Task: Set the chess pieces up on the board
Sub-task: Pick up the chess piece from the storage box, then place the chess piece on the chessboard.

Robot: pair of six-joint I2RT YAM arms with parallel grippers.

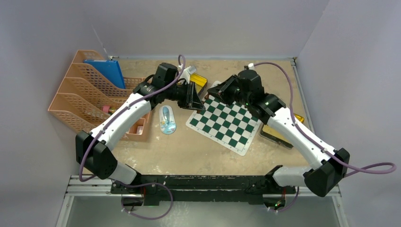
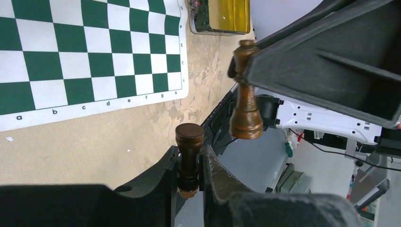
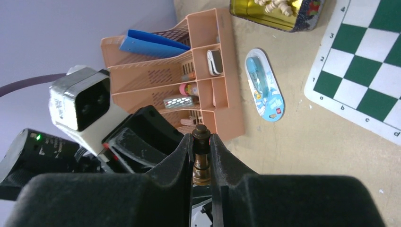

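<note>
The green and white board lies on the table; it also shows in the left wrist view and the right wrist view. My left gripper hovers off the board's far left corner, shut on a dark brown chess piece. My right gripper faces it closely, shut on another dark brown piece. That piece also shows in the left wrist view, hanging from the right fingers. No pieces stand on the board.
A gold tin holding pale beige pieces stands beyond the board's far left corner. Another tin lies under the right arm. A peach desk organizer stands at left, with a blue oval item beside it.
</note>
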